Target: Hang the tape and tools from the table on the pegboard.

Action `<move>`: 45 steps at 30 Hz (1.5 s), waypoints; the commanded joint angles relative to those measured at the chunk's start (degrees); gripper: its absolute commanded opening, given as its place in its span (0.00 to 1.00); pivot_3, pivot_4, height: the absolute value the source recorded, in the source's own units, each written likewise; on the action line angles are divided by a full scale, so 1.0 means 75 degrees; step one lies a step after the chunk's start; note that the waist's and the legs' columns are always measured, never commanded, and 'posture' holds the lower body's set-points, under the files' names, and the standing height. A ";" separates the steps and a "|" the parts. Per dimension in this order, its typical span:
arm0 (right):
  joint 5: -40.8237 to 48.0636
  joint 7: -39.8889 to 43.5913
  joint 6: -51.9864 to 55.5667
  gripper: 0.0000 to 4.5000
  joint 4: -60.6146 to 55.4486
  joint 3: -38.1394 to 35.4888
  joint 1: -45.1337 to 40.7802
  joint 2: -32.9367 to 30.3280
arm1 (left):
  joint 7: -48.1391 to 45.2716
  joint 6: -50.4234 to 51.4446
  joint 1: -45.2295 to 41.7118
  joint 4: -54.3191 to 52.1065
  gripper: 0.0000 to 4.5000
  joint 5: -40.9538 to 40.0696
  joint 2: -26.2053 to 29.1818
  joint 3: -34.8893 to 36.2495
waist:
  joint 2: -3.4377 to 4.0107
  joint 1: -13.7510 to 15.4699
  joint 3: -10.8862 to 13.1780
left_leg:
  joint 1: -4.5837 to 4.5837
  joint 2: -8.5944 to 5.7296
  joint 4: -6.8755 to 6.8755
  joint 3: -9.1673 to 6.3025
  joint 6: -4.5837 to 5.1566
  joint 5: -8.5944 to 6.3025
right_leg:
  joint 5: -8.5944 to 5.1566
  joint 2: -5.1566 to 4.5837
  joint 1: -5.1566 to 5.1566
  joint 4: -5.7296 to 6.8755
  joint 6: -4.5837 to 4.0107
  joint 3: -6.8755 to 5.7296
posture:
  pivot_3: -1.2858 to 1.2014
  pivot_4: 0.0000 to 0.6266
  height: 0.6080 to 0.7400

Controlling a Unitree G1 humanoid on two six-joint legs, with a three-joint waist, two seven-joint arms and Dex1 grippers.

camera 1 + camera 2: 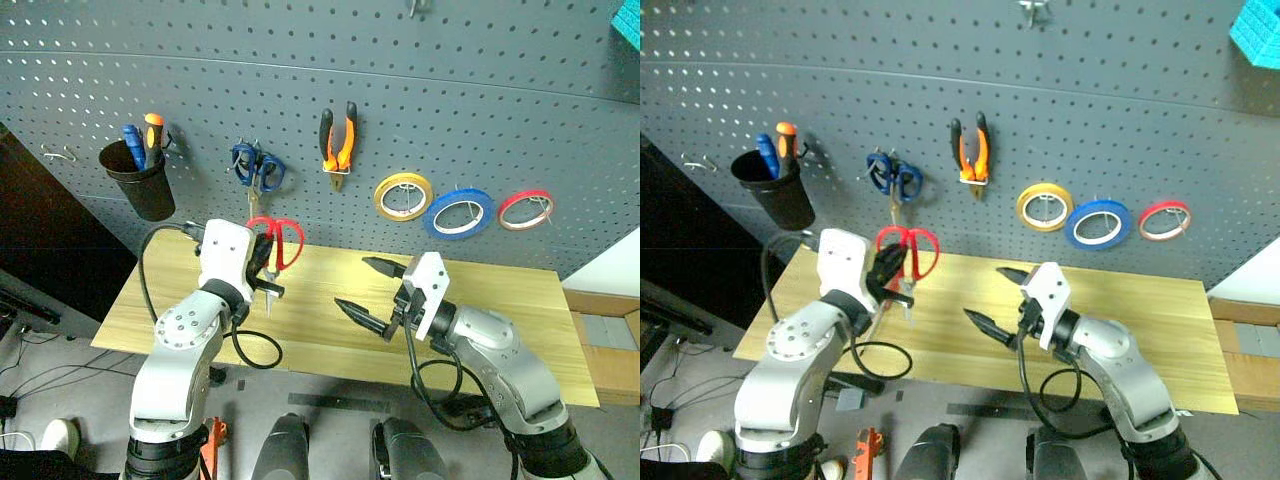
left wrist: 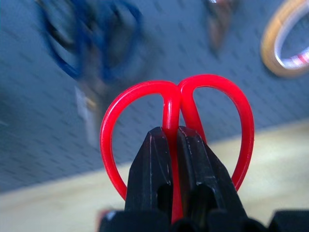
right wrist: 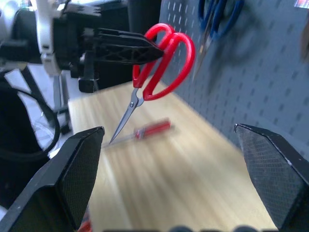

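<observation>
My left gripper (image 1: 268, 262) is shut on the red-handled scissors (image 1: 281, 240), gripping where the two loops meet (image 2: 170, 108). They hang above the wooden table (image 1: 520, 320) with blades down, close to the pegboard (image 1: 500, 110). To their right, my right gripper (image 1: 352, 283) hovers open over the table with nothing in it. The red-handled screwdriver (image 3: 152, 130) lies on the table under the scissors. The orange-and-black pliers (image 1: 338, 143) and the blue tape (image 1: 458, 214) hang on the pegboard.
Blue-handled scissors (image 1: 256, 168) hang just above the red ones. A black cup (image 1: 140, 185) with a blue and an orange screwdriver hangs at the left, beside a bare hook (image 1: 60, 155). A yellow roll (image 1: 403, 195) and a red roll (image 1: 525, 209) flank the blue tape.
</observation>
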 commanded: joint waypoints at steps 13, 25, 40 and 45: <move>0.0087 -0.0294 -0.0608 1.00 0.0664 -0.0410 -0.1205 0.0411 | -0.0076 -0.1920 -0.1693 0.1472 0.00 -0.0087 0.0698 0.0535 | -0.0020 0.0287 -0.0345 | 0.0016 -0.0005 0.0004 -0.0001 -0.0001 0.0006 | 0.0008 0.0008 0.0012 0.0010 -0.0011 -0.0009 | 0.61 0.09 1.00; 0.0035 -0.0561 -0.0618 1.00 0.0715 -0.0502 -0.1372 0.0461 | -0.0931 -0.2237 -0.2913 0.3998 0.00 -0.0751 0.0641 0.0379 | -0.0025 0.0269 -0.0477 | 0.0020 -0.0002 0.0006 -0.0001 -0.0002 0.0008 | 0.0011 0.0017 0.0014 0.0015 -0.0014 -0.0006 | 0.60 0.09 1.00; 0.0003 -0.0756 -0.0562 1.00 0.0575 -0.0474 -0.1277 0.0417 | -0.1192 -0.2193 -0.3046 0.4619 0.00 -0.0981 0.0631 0.0296 | 0.0000 0.0242 -0.0521 | 0.0110 0.0001 0.0011 -0.0002 0.0022 0.0028 | 0.0022 0.0027 0.0094 0.0024 -0.0022 0.0001 | 0.59 0.11 1.00; -0.0003 -0.0761 -0.0579 1.00 0.0561 -0.0445 -0.1239 0.0391 | -0.1152 -0.2090 -0.2964 0.4448 0.00 -0.1021 0.0627 0.0301 | 0.0000 0.0188 -0.0521 | 0.0118 0.0004 0.0003 0.0001 0.0022 0.0028 | 0.0022 0.0031 0.0098 0.0019 -0.0023 0.0006 | 0.59 0.11 1.00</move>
